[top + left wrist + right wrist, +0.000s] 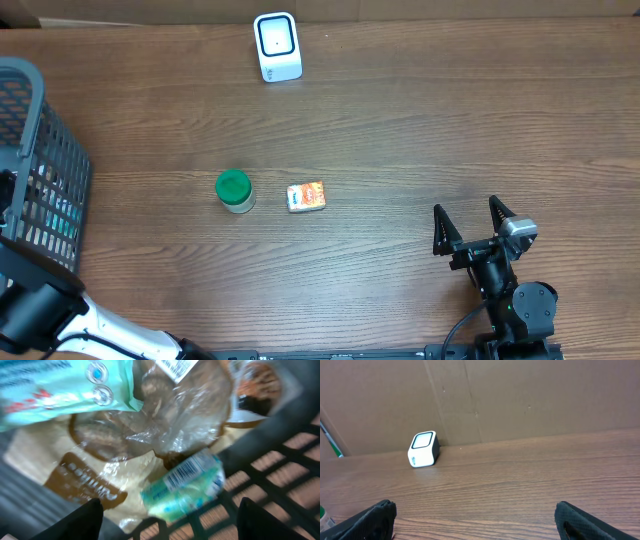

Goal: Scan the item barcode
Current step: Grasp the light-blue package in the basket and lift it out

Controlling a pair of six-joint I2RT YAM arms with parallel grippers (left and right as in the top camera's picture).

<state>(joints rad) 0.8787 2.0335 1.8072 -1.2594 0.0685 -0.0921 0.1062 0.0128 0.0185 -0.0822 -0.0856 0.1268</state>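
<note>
Left end effector (172, 522) hangs inside the grey basket (45, 160), its dark fingertips (87, 517) spread apart and holding nothing. Between them and just beyond lies a small pale green packet (185, 485), barcode facing up, resting on a tan bag (95, 480) and a clear plastic wrapper (175, 410), beside the basket's slatted wall. Right end effector (466, 210) stands wide and empty over the worktop (400, 130) at its near right. On the wood sit a green-lidded jar (234, 190) and a small orange packet (306, 196), near each other but apart. At the far edge stands the white scanner (276, 46).
</note>
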